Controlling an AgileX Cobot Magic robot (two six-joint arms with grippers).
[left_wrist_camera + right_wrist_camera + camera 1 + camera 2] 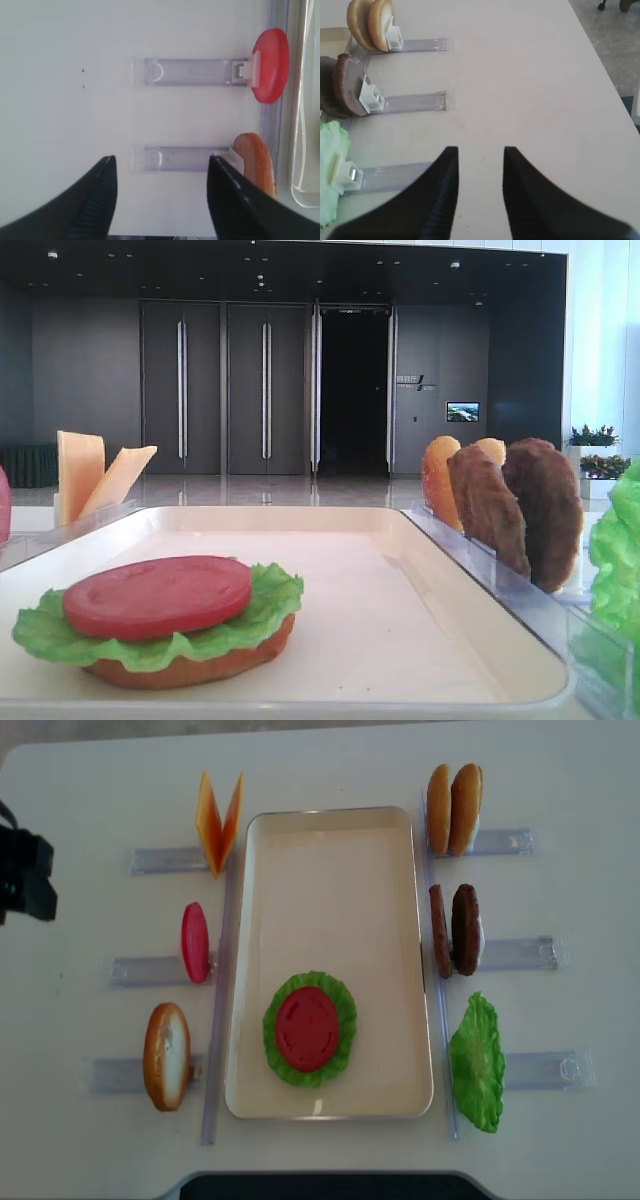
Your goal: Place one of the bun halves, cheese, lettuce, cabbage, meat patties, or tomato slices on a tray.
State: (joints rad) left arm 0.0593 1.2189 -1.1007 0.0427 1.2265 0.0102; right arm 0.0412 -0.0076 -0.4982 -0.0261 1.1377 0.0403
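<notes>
The cream tray (330, 850) holds a bun half (190, 665) topped with lettuce (345, 1020) and a tomato slice (308, 1028). Left of the tray, cheese (218, 820), a tomato slice (271, 65) and a bun half (257, 162) stand on edge. On the right stand two bun halves (370, 22), two meat patties (345, 85) and a lettuce leaf (477, 1062). My left gripper (160, 165) is open and empty over bare table beside the left bun half. My right gripper (480, 152) is open and empty, right of the lettuce rack.
Clear plastic racks (150, 860) run outward from the tray on both sides. A dark part of the left arm (22, 875) shows at the table's left edge. The table's right edge (615, 85) lies close to the right gripper.
</notes>
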